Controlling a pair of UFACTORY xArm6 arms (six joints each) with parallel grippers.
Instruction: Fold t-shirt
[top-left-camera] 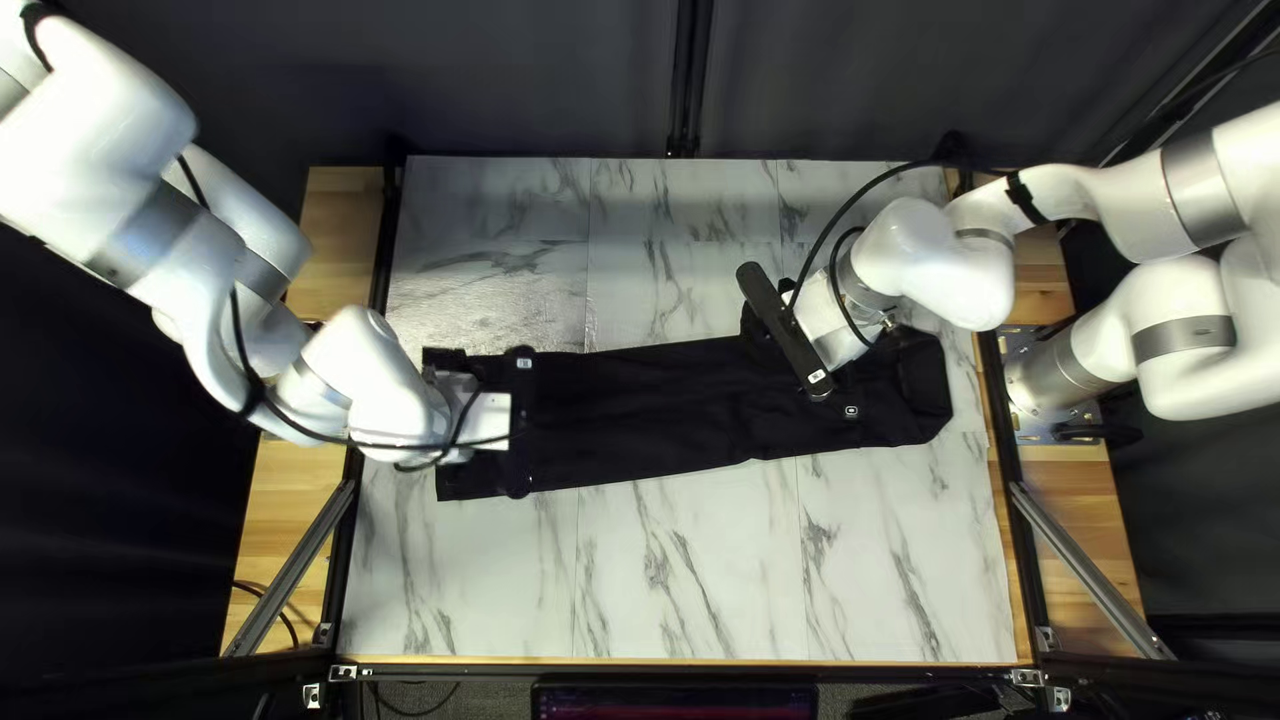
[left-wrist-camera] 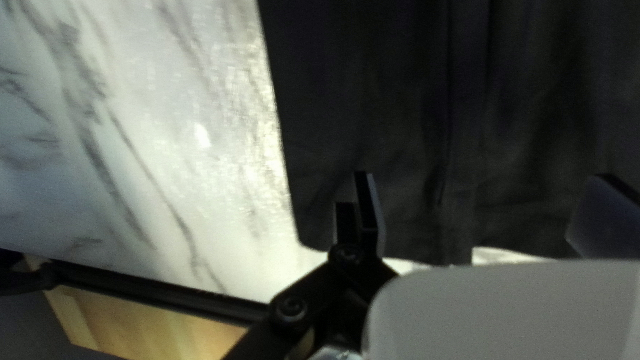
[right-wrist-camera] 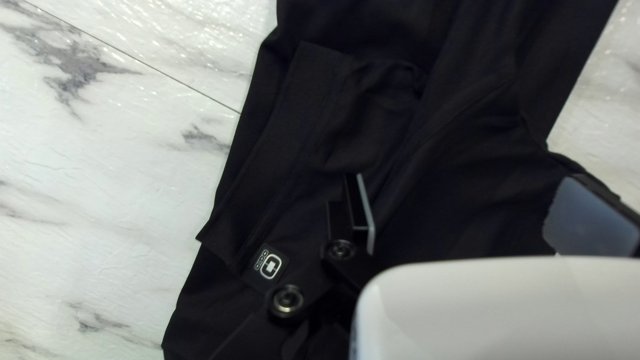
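The black t-shirt point(top-left-camera: 654, 400) lies as a long narrow strip across the table. Over its left end in the top left view is my left gripper point(top-left-camera: 520, 424); my right gripper point(top-left-camera: 784, 331) is above the wider end. In the left wrist view, my left gripper point(left-wrist-camera: 483, 193) has its fingers wide apart over the shirt point(left-wrist-camera: 373, 87), near its end edge. The right wrist view shows my right gripper point(right-wrist-camera: 467, 193) open above the shirt point(right-wrist-camera: 467, 133), beside a folded-over sleeve point(right-wrist-camera: 287, 133) and a small white mark. Whether any fingertip touches cloth, I cannot tell.
Bare marble-patterned tabletop point(top-left-camera: 694, 574) shows on the near and far sides of the shirt. Dark frame rails and wooden strips point(top-left-camera: 1080, 507) run along both table sides. My right arm's cable point(top-left-camera: 854, 194) loops above the far part of the table.
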